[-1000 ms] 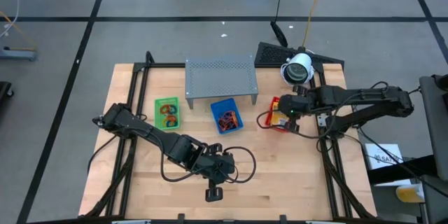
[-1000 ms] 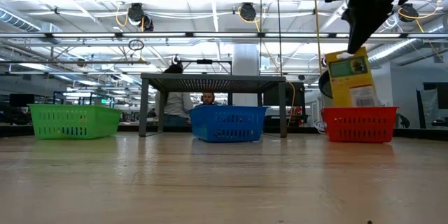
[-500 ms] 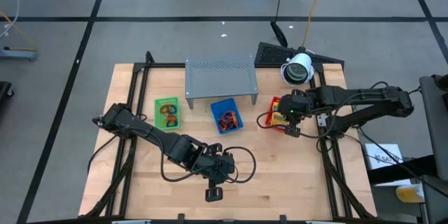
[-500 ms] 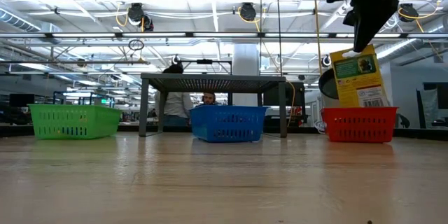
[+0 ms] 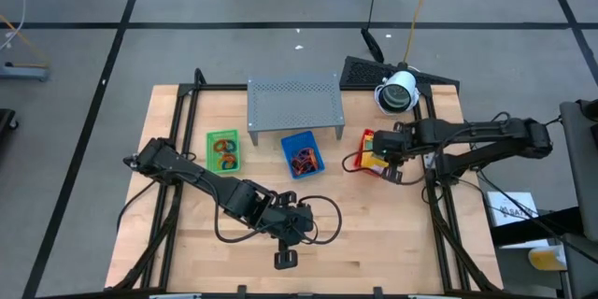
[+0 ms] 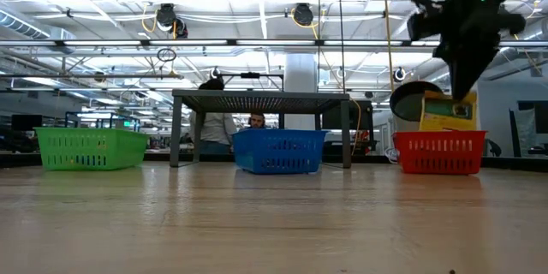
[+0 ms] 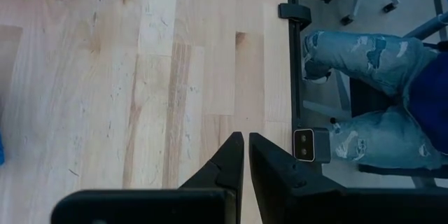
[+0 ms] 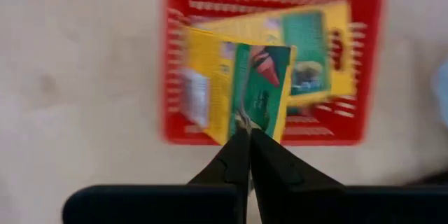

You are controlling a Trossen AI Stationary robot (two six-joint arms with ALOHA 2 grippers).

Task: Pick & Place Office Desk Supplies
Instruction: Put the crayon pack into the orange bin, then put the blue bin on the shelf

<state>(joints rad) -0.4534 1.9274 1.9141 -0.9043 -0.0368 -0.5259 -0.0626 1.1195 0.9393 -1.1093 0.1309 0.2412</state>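
Observation:
My right gripper (image 8: pixel 246 131) is over the red tray (image 5: pixel 367 138) at the table's right, shut on a yellow packet (image 8: pixel 238 91) with green print. In the low view the packet (image 6: pixel 449 112) hangs under the fingers, its lower part behind the tray's wall (image 6: pixel 439 152). A second yellow packet (image 8: pixel 315 59) lies in the red tray. Near the table's front edge my left gripper (image 5: pixel 285 260) stays shut, with only bare wood under its fingertips (image 7: pixel 246 140). My right gripper pinches the yellow packet at its edge (image 8: pixel 241 119) between the two fingertips. The fingers come from above, pointing steeply down. The packet hangs below them, tilted, its lower part inside the red tray; whether it touches the tray's floor I cannot tell.
A green tray (image 5: pixel 222 151) with small coloured rings and a blue tray (image 5: pixel 301 154) with orange-red rubber bands stand in front of the grey perforated shelf (image 5: pixel 292 103). A person's legs in jeans (image 7: pixel 364 49) show beyond the table's edge. Bare wood lies across the table's near half.
My right gripper has gone down toward the red tray, still shut on the yellow packet. The packet hung with its lower edge at about the tray's rim and now stands partly within it.

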